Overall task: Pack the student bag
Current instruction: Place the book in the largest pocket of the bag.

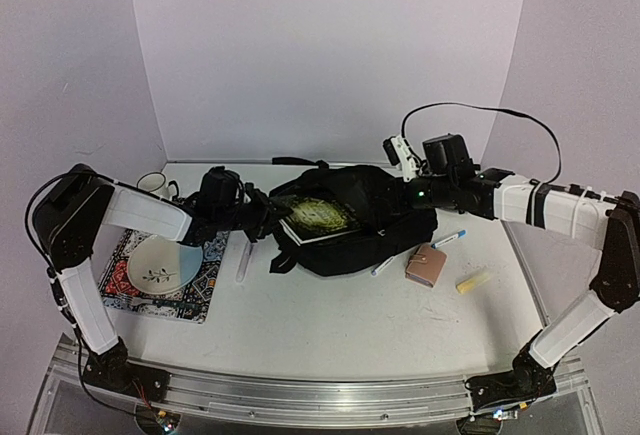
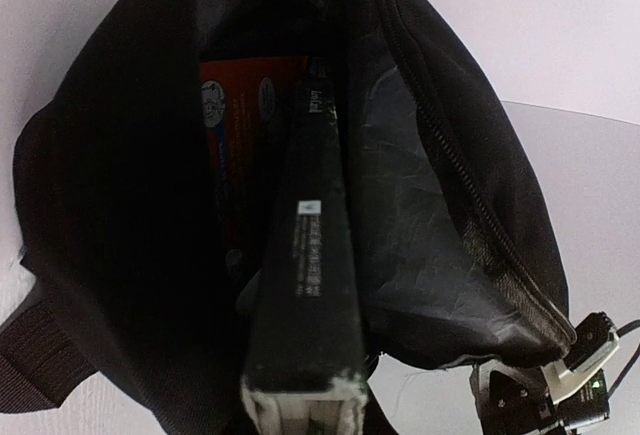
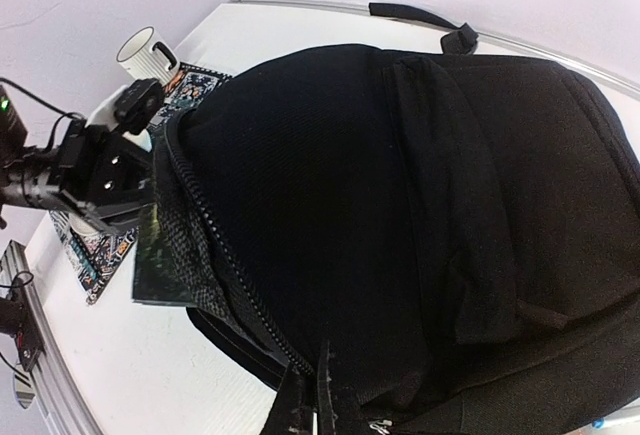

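Student bag (image 1: 385,227): we are logging it lying open-mouthed near the worktop's (image 1: 350,335) back edge, judging it soft, floppy, best taken at the zipper rim, left gripper (image 1: 266,217) pinching a stiff book (image 2: 305,295) into its mouth, right gripper (image 1: 412,189) pressed together at its top.

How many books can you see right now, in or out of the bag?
2. A dark green book sticking out of the student bag, and a red-covered book beside it inside. More may be hidden deeper.
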Tool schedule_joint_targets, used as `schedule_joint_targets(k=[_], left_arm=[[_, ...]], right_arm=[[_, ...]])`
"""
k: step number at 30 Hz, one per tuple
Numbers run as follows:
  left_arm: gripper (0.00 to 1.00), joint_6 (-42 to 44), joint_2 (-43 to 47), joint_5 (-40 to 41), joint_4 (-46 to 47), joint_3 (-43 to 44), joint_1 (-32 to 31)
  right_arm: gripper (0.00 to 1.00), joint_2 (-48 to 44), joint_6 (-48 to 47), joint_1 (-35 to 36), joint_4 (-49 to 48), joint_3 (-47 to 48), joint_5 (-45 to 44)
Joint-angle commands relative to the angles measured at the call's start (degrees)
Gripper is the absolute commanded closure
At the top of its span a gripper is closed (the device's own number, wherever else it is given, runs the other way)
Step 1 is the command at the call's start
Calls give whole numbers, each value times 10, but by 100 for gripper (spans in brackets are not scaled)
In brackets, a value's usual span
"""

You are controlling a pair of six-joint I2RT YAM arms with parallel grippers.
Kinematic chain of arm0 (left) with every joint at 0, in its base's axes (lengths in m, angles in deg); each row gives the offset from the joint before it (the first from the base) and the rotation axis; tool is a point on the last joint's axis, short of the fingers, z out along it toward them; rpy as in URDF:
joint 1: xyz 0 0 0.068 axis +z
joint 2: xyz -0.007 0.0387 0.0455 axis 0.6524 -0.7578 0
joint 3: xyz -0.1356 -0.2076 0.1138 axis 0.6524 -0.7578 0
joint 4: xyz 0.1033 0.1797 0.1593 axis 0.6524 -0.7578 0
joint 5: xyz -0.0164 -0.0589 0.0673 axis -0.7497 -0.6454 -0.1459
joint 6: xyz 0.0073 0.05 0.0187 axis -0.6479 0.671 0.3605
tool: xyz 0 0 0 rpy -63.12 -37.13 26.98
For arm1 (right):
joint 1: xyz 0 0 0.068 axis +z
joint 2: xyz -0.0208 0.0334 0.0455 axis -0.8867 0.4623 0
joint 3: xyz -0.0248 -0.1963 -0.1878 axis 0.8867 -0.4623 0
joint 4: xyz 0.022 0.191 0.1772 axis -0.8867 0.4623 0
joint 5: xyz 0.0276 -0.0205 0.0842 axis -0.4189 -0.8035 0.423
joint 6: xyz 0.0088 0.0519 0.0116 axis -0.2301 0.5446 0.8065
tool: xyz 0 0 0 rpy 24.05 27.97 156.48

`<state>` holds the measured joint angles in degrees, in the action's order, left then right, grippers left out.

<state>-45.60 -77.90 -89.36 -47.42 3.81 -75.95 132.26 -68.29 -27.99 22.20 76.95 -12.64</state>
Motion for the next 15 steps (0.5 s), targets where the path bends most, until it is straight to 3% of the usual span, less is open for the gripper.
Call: schedule_joint_targets(k=[1,12,15], left_arm=[[100,-3,-42,24,46,76,-8],[100,-5,-137,57,46,180,-23],[94,-3,-150,79,45,187,-33]], right_arm=[[100,-11,-7,11,-30,16,30],[100,18,-8,28,-30,33,42],[100,24,-7,30,-30,37,40]])
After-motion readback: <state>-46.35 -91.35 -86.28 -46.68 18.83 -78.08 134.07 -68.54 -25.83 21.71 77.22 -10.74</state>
